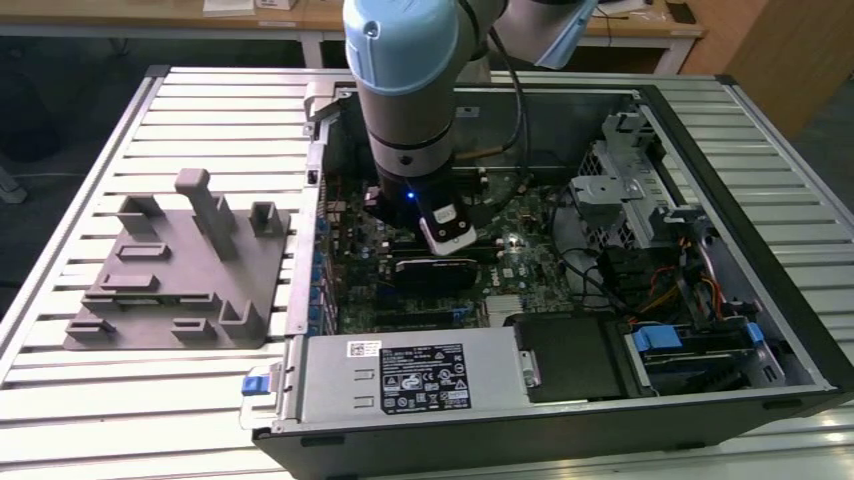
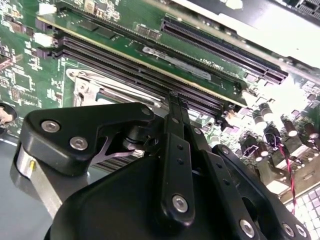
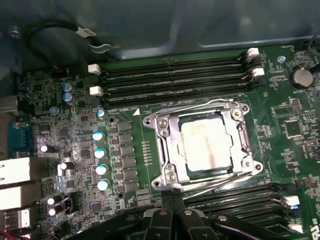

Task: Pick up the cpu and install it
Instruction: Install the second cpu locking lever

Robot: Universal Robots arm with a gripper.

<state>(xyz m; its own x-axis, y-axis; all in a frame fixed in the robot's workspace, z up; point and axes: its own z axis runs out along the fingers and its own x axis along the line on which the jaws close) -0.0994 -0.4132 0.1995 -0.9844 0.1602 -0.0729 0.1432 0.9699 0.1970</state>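
Inside the open computer case (image 1: 694, 130), the robot arm (image 1: 407, 90) reaches straight down to the green board (image 1: 534, 260). The case lies on a slatted table (image 1: 174, 130). To the exterior view's left of the case stands a grey plastic fixture (image 1: 180, 265), well apart from the arm. At the near side of the case sits a big silver box (image 1: 400, 375) with a black label.

In the first wrist view, the cpu (image 3: 206, 145) lies flat in its socket, with the shiny metal frame (image 3: 167, 150) all around it. Its pale silver top has a light smear on it. Long dark memory slots (image 3: 175, 75) run on the far side of the socket, and more run on the near side.

The gripper (image 3: 172, 197) hangs just beside the socket's near edge. Its two thin black fingers (image 2: 176, 125) are pressed together and hold nothing. It is not touching the cpu.
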